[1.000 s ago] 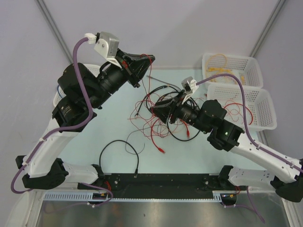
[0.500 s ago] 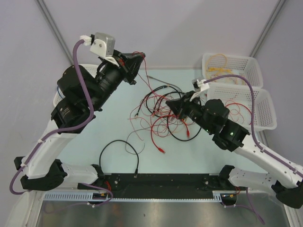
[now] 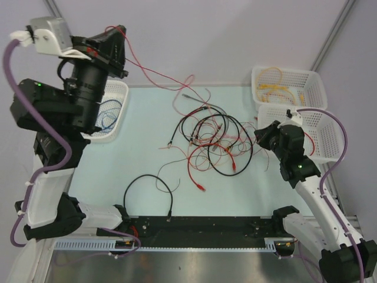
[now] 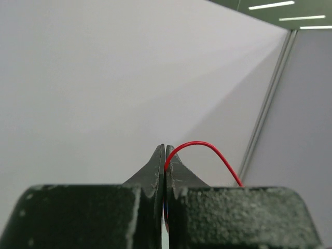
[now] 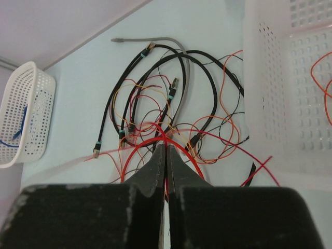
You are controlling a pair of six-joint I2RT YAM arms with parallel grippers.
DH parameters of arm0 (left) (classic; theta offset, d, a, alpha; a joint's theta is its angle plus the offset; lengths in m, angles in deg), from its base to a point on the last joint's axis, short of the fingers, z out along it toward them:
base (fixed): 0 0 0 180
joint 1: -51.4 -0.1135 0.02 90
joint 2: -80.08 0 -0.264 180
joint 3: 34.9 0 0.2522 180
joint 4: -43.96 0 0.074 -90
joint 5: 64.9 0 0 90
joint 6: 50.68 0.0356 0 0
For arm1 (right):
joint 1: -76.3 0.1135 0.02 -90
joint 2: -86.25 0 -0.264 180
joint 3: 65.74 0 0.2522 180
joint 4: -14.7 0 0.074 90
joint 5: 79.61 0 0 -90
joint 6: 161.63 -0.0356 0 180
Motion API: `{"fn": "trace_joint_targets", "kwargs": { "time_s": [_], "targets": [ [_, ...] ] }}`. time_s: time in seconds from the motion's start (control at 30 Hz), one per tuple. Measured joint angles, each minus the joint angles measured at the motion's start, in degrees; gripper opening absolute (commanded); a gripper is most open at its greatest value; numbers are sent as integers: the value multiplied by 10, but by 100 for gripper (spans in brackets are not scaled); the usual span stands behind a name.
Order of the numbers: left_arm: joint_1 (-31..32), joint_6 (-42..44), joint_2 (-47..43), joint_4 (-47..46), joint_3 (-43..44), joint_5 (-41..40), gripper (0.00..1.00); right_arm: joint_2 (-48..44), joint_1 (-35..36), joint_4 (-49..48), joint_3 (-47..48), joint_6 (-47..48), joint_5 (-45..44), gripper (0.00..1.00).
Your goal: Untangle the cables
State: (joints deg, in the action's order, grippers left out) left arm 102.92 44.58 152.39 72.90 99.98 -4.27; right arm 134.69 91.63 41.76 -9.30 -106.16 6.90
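L hand (image 3: 118, 40) is raised high over the far-left corner of the desk (image 3: 141, 141), fingers pressed fully together on one red cable (image 4: 199, 142), which runs down from it to the pile. R hand (image 5: 165, 148) is low at the right edge of the pile, fingers also closed tight, w/ a thin red strand (image 5: 139, 146) sitting in the slit btw them. The cables (image 3: 212, 141) lie tangled mid-desk, red, orange and black loops over one another. One black cable (image 3: 147, 188) lies apart, near the front. Left basket (image 3: 118, 88) has blue wires; two right baskets (image 3: 315, 82) hold yellow and red ones.
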Motion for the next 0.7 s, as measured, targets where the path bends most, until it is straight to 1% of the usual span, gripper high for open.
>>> {"fn": "trace_joint_targets", "kwargs": {
  "time_s": [0.1,0.17,0.37,0.53,0.63,0.7],
  "targets": [
    [-1,13,15,-14,47,-5,0,-5,-3,1,-12,-5,3,0],
    [-1,19,21,-19,62,-5,0,-5,-4,2,-16,-5,4,0],
    [-1,23,28,-26,66,-5,0,-8,-6,-5,-18,-7,15,0],
    [-1,18,21,-28,15,-4,0,-9,-6,-11,-13,-11,21,0],
    [-1,7,5,-31,-51,-4,0,-7,-6,-8,14,-15,24,0],
    [-1,-1,-8,-31,-101,-4,0,-3,-6,-5,52,-15,23,0]
  ]
}}
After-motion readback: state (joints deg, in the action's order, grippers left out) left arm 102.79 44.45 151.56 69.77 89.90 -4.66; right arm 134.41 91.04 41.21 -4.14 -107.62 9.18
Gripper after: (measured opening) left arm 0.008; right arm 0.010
